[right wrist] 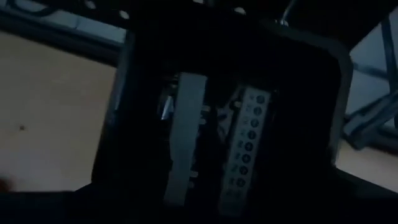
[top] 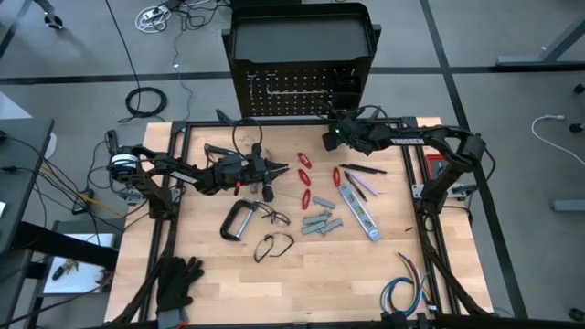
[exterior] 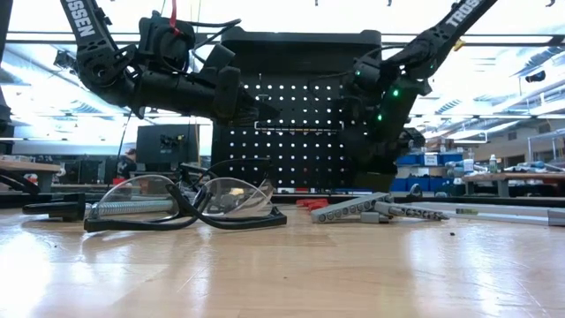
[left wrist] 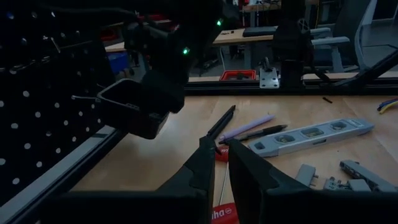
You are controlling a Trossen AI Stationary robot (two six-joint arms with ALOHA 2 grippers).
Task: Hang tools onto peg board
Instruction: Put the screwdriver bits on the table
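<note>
The right tool (top: 329,138) sits at the foot of the peg board (top: 302,87), right over the small black bin (left wrist: 130,109) that hangs on the board's right part. Its wrist view looks straight down into the bin, where two grey holed strips (right wrist: 183,143) lie side by side. I judge the arm is placed there to put small loose pieces into the bin, since they have nothing a hook could catch. This tool is partly open.

The left tool (left wrist: 222,144) hovers above the tabletop (top: 210,265), left of centre and near the board. It is nearly closed on nothing; what looks like a red-handled screwdriver (left wrist: 219,211) lies on the tabletop beyond, with the thin shaft seen between its fingers (left wrist: 202,165).

The other tools lie flat on the tabletop: a C-clamp (top: 236,221), more grey pieces (top: 320,222), a silver level (top: 358,212) and red-handled items (top: 304,174). All are within reach of both arms. Black gloves (top: 178,279) lie near the front edge.

On the screwdriver's red handle the white letters "ha" can be read, with the rest cut off. In the low view the arms carry white lettering, parts of "TROSSEN".
</note>
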